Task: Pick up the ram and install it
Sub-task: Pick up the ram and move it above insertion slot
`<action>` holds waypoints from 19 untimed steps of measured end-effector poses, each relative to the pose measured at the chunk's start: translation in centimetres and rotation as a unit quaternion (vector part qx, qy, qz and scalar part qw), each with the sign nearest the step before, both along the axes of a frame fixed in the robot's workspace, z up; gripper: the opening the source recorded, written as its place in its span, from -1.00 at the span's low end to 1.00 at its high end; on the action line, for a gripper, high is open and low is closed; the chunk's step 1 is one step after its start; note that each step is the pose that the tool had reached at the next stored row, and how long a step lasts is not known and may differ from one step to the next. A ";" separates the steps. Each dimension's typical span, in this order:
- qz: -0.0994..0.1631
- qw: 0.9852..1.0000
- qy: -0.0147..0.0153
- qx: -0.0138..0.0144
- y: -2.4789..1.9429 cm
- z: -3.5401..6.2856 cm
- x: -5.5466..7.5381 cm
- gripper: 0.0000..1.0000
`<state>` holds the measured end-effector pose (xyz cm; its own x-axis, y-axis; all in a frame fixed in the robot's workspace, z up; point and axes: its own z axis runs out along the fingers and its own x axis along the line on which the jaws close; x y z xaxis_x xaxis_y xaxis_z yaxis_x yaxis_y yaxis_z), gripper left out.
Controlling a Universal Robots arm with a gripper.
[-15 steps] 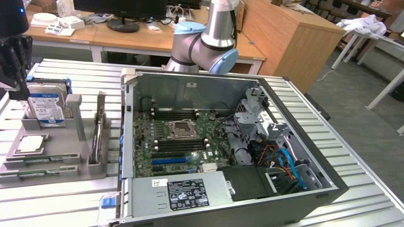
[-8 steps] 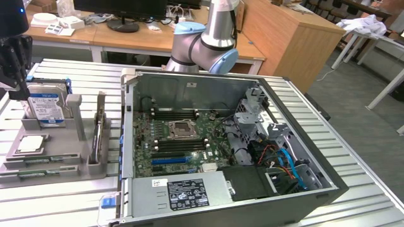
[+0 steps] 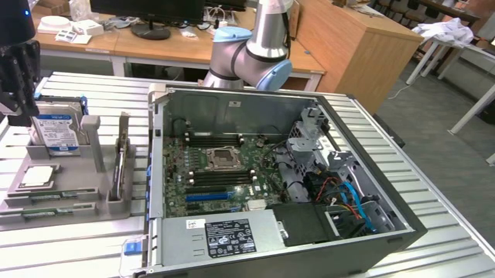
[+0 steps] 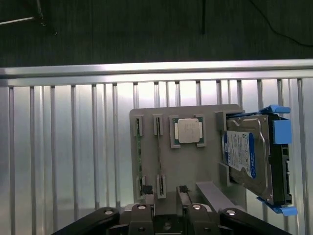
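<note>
Two thin green ram sticks [image 4: 139, 156] stand edge-up in the slots of a grey parts holder [image 4: 195, 166]. In the exterior view the ram [image 3: 48, 198] lies along the holder's front. My gripper [image 3: 19, 107] hangs above the holder at the exterior view's far left, looking straight down on it; its body [image 4: 166, 220] shows just past the near ends of the sticks. It is apart from the ram and carries nothing that I can see. The open computer case [image 3: 255, 98] holds a motherboard with empty black memory slots [image 3: 217, 139].
The holder also carries a hard drive with blue rails [image 4: 249, 156] and a square processor [image 4: 189, 130]. A blue slot [image 3: 208, 197] and a power supply [image 3: 224, 234] sit in the case. The ribbed metal table [image 3: 69, 243] ends at an edge [image 4: 146, 71] beyond the holder.
</note>
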<state>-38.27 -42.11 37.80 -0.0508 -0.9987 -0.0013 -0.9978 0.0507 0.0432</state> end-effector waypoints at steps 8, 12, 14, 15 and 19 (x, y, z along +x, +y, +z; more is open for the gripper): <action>0.000 1.000 0.000 0.000 0.00 -0.36 0.0 -0.29; 0.000 1.000 0.000 0.000 0.00 -1.08 0.0 -0.29; 0.000 1.000 0.000 0.000 0.00 -1.44 0.0 -0.29; 0.000 1.000 0.000 0.000 0.00 -1.61 0.0 -0.29; 0.000 1.000 0.000 0.000 0.00 -2.31 0.0 -0.29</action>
